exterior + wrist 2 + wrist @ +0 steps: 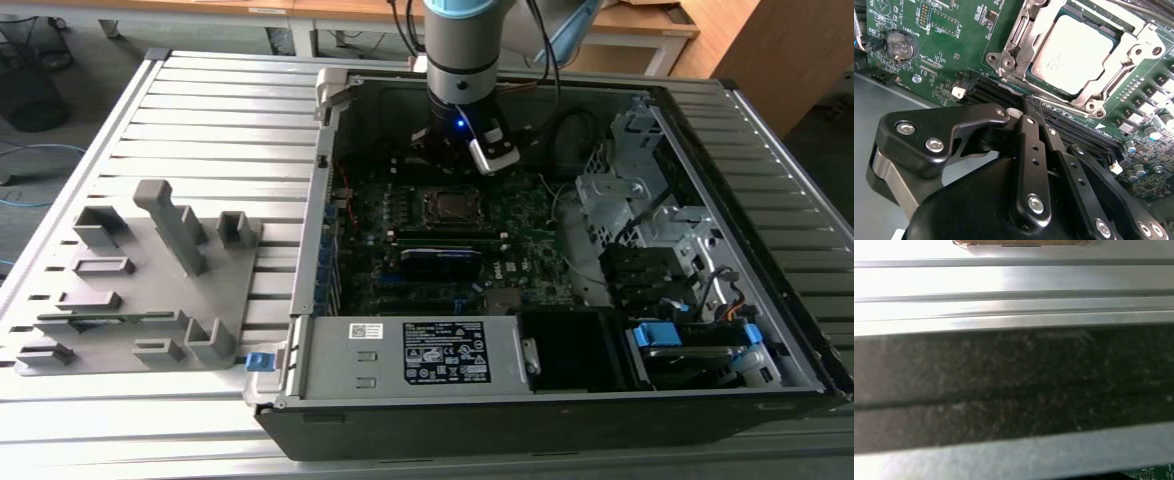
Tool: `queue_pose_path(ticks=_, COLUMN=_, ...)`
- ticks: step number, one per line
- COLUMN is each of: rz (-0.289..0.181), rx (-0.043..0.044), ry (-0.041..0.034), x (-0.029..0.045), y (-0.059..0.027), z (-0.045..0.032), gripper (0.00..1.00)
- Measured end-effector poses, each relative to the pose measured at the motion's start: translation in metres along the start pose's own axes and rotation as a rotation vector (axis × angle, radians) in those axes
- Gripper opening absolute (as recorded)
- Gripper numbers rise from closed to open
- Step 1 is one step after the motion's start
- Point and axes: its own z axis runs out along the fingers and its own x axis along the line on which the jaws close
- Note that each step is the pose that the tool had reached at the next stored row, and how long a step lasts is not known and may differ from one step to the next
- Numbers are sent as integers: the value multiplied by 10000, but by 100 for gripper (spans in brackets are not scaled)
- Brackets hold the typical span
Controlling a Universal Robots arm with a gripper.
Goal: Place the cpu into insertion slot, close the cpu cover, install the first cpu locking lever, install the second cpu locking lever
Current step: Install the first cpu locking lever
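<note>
Tabletop (200,110): ribbed grey metal, bearing everything; wooden desks and a wire bin behind.
Computer case (747,390): black tower laid on its side, panel off, innards upward.
Fixture tray (134,300): grey, with posts and pockets, on the exterior view's left of the case.
Arm (461,50): grey and pale blue, reaching straight down into the far end of the case.
Power supply (427,350): silver box at the near edge, black label with dense white print and marks.
Motherboard (954,60): green, with white silk-screened lettering across it.
Card module (441,262): long, black, near the middle of the board.
Gripper (1030,106): black linkage fingers drawn together, nothing seen between them; tips over the black memory slots (994,92), just beside the socket's corner.
Insertion slot (430,207): square socket just below the wrist in the exterior view.
Cpu cover (1019,40): silvery frame, lying flat around the chip.
Cpu (1074,50): dull silver top, seated in the slot, showing through the cover's window.
Coin cell (900,45): round, stamped, at the board's edge.
</note>
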Motion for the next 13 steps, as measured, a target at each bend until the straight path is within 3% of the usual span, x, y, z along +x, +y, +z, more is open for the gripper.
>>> queue_pose_path(ticks=13, rz=13, rx=3, ry=-3, x=-1, y=-9, z=-5, gripper=11)
